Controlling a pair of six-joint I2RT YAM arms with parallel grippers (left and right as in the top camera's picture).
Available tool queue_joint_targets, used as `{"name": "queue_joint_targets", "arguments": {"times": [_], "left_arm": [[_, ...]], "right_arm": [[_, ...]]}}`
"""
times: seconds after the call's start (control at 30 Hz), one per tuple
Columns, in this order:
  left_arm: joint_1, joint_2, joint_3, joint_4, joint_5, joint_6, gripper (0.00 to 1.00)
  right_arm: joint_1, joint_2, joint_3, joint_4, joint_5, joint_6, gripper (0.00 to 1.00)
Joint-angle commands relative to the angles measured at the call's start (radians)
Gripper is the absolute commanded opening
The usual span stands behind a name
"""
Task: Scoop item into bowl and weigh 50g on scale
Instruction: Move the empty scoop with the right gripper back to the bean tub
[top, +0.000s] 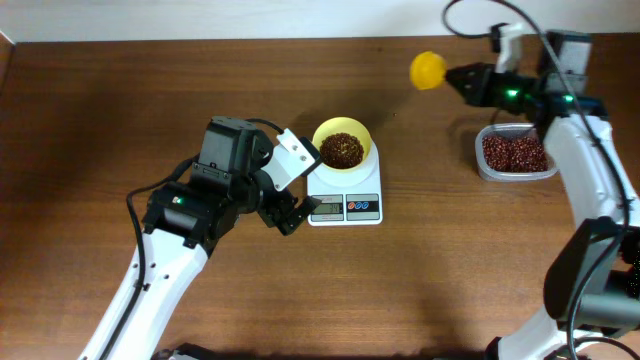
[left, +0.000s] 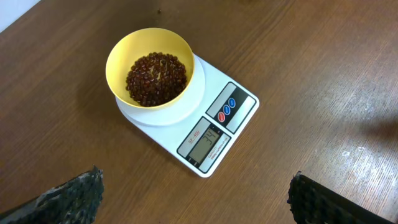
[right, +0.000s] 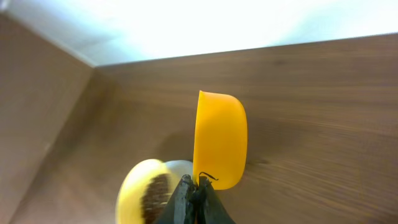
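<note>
Near left, the left tool (top: 288, 213) hangs with fingers spread wide, just beside the scale (top: 344, 186) on the table (top: 120, 110). The bowl (left: 124, 56) holding beans (left: 156, 78) sits on the scale's platform. Far right, beyond the clear tub (top: 486, 165), the right tool (right: 194, 198) pinches a yellow scoop (right: 219, 140) by its handle.

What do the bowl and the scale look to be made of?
The bowl: likely plastic, matte pale yellow, judging by its uniform colour and thin even rim. The scale: probably moulded white plastic, smooth with a faint sheen and rounded corners.
</note>
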Motion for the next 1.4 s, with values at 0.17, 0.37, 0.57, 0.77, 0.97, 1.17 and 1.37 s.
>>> {"name": "queue_joint_targets", "arguments": {"times": [0.17,0.37,0.57,0.77,0.97,1.17,1.37], "left_arm": [[0.006,-0.004,-0.01,0.002,0.0,-0.012,0.99],[0.006,-0.004,-0.01,0.002,0.0,-0.012,0.99],[0.006,-0.004,-0.01,0.002,0.0,-0.012,0.99],[0.006,-0.004,-0.01,0.002,0.0,-0.012,0.99],[0.006,-0.004,-0.01,0.002,0.0,-0.012,0.99],[0.006,-0.004,-0.01,0.002,0.0,-0.012,0.99],[0.006,-0.004,-0.01,0.002,0.0,-0.012,0.99]], "right_arm": [[-0.198,-0.02,0.02,-0.137,0.054,-0.057,0.04],[-0.236,-0.02,0.02,-0.214,0.053,-0.106,0.04],[-0.235,-0.02,0.02,-0.245,-0.08,-0.105,0.04],[-0.235,-0.02,0.02,-0.266,-0.059,-0.124,0.04],[-0.236,-0.02,0.02,-0.266,-0.166,-0.124,0.04],[-0.236,-0.022,0.02,-0.274,-0.116,-0.166,0.04],[-0.237,-0.047,0.021,-0.475,0.08,-0.314,0.04]]}}
